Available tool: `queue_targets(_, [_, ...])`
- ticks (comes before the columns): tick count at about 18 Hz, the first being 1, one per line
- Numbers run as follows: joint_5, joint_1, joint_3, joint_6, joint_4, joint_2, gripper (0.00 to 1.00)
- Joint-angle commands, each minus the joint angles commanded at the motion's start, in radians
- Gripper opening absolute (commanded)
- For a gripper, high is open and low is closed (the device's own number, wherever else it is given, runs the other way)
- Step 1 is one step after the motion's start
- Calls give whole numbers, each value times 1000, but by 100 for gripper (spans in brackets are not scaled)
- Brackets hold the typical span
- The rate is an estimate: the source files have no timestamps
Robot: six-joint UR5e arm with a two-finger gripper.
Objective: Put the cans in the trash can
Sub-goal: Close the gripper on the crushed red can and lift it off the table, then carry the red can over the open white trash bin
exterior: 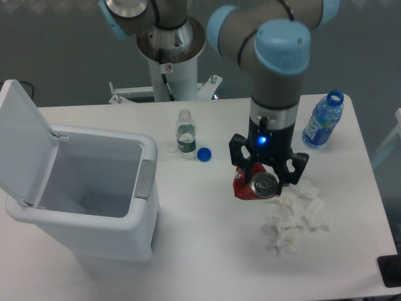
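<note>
White and open-lidded, the trash can (94,213) sits nearest the camera, its flip lid (22,141) swung up and back and its grey latch (146,179) on the wall that faces the rest of the table (207,251). Nothing shows inside it.

Well apart from the bin, on the latch side, the gripper (265,178) points down at a slant over the crushed red can (255,185). The can is tilted, its silver top and pull-tab turned toward the camera. The black fingers stand on either side of it and look closed against its dented body, though their contact faces are hidden, so a firm hold is a judgement. The can is off the table.

Crumpled white tissue (299,216) lies just beyond the can, on the side away from the bin, down on the table. Further from the bin stands a blue-labelled water bottle (322,119). Between bin and can, toward the robot's base, stand a small clear bottle (184,133) and a loose blue cap (203,153).

Risks: the dented, glossy wall gives the fingers uneven purchase, so the can could twist or slip during the carry. Releasing low or short of the opening could strike the rim.
</note>
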Motion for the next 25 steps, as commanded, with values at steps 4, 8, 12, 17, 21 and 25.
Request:
queue_targets(4, [-100, 5, 3, -181, 8, 26, 60])
queue_targets(8, [-153, -3, -9, -276, 9, 73, 60])
queue_targets(12, [-206, -8, -21, -379, 9, 147, 60])
queue_targets(17, [-246, -23, -80, -477, 11, 247, 60])
queue_targets(21, [-246, -58, -106, -500, 11, 279, 60])
queue_targets(25, [-246, -95, -106, -522, 20, 285, 60])
